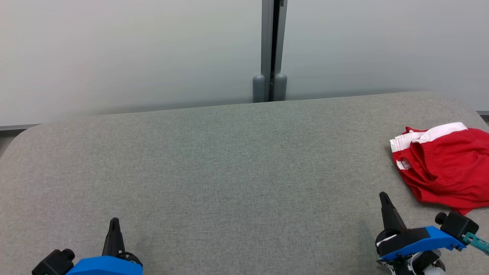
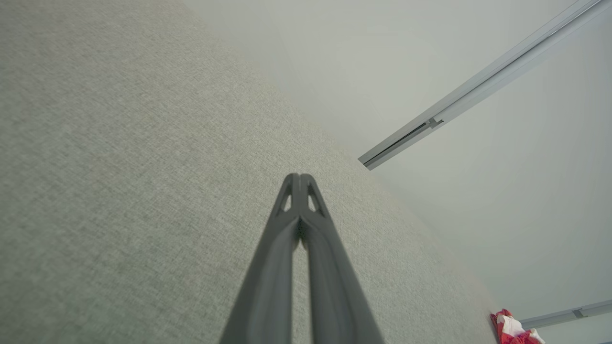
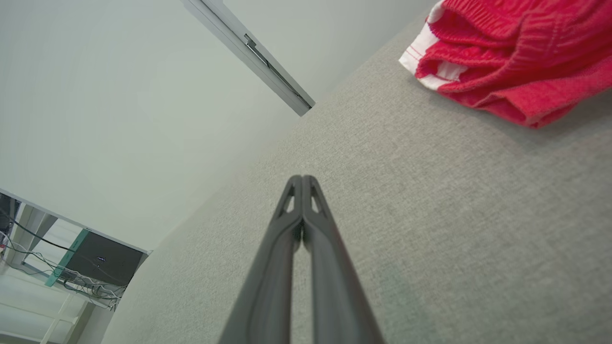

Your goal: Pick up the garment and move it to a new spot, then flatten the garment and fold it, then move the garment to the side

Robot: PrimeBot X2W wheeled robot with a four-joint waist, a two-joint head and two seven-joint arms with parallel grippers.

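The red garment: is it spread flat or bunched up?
Bunched up: the red garment lies in wrinkled, overlapping layers on the grey surface.

Lab: partitions, cabled equipment

The red and white garment runs off the right edge of the head view, so its full outline cannot be seen, and its folds hide the inner layers. The top and right edges of the right wrist view crop it. At the lower right of the left wrist view it is too small to make out. The head view's bottom edge cuts off the left end effector and the right end effector.
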